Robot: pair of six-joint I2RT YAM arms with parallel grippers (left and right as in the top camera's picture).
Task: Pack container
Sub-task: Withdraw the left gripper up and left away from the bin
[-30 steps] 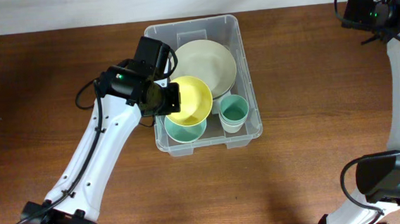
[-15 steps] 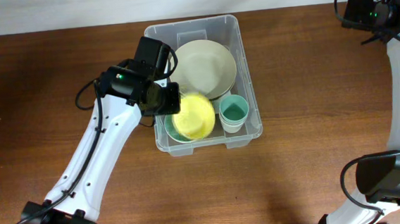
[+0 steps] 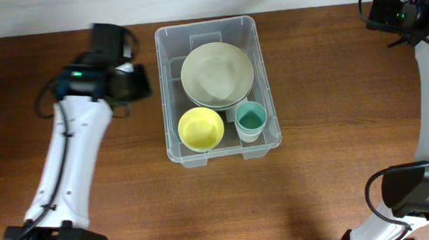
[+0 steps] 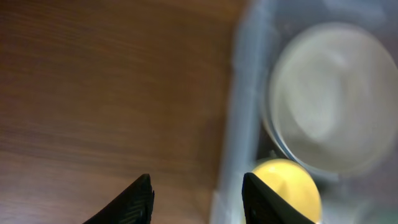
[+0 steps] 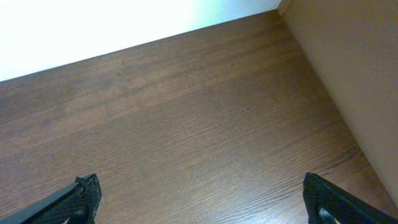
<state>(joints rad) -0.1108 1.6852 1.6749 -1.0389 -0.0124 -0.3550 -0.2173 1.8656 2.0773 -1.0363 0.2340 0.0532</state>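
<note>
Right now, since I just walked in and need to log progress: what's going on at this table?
The clear container holds a yellow bowl, a large pale plate and a teal cup. The left hand is open and empty, over the table just left of the container. The right hand is open too, off by the table's far right corner. Nothing is being gripped at this moment.

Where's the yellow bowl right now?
Seen from overhead, the yellow bowl sits inside the clear container, in its near-left corner. It is right beside the teal cup and just in front of the big pale plate.
</note>
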